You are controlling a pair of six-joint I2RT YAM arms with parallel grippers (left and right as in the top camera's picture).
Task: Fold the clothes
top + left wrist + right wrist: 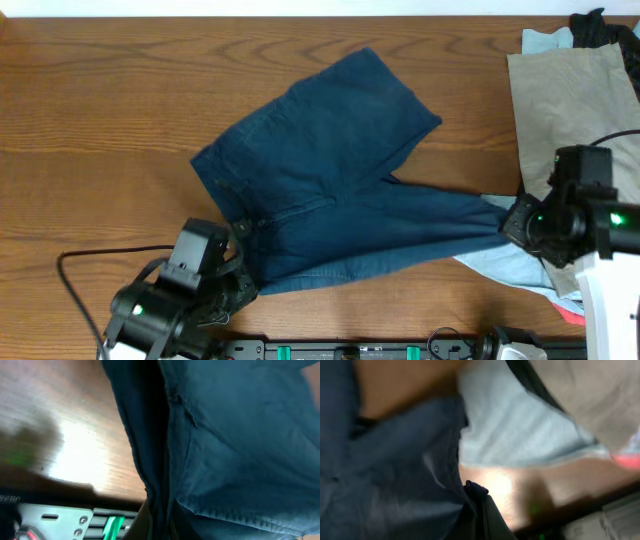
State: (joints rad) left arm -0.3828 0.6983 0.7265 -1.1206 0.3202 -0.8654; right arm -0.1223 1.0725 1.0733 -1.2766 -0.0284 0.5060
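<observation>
The dark navy denim trousers point(330, 180) lie spread across the middle of the table, one leg reaching up and right, the other running right. My left gripper point(240, 275) is shut on the trousers' near-left edge by the waistband; in the left wrist view a fold of navy denim point(200, 435) runs down between the fingers point(160, 532). My right gripper point(512, 228) is shut on the end of the right leg; in the right wrist view a bunched tip of the denim point(410, 485) sits pinched between the fingers point(482, 510).
Tan khaki trousers point(570, 100) lie at the right edge, with a pale blue cloth point(505, 262) under the leg end and a dark garment point(600, 25) at the far right corner. A black cable point(90, 255) lies at the near left. A metal rail point(350, 350) lines the front edge.
</observation>
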